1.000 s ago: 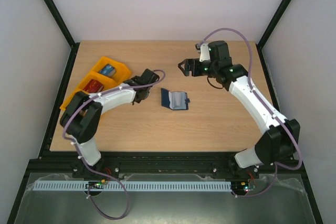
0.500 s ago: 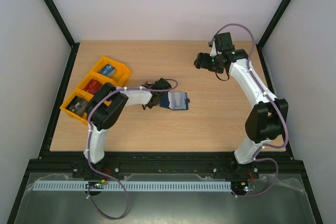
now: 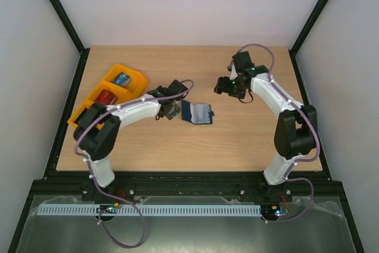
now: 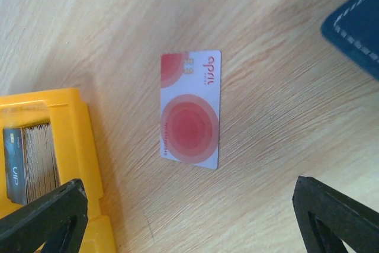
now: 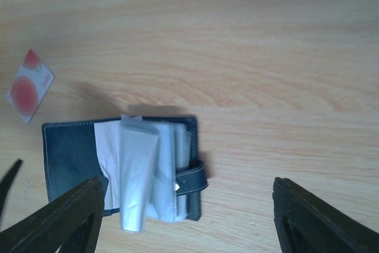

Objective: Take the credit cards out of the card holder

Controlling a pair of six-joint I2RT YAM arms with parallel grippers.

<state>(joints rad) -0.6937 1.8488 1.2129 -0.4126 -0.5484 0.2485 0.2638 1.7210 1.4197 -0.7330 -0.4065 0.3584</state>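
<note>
One navy card holder (image 3: 198,112) lies open on the table (image 3: 237,140). One white credit card (image 4: 190,109) with red circles lies at its ten o'clock. One orange tray (image 3: 131,74) has three compartments.

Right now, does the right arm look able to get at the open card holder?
Probably yes. The right tool hangs open close to the card holder, which lies spread open, and nothing stands between them. The left tool is at the holder's other side.

Card holder (image 4: 357,28) clipped at view edge; orange tray (image 4: 80,146) too, contents (image 4: 35,158) poss. cards.
</note>
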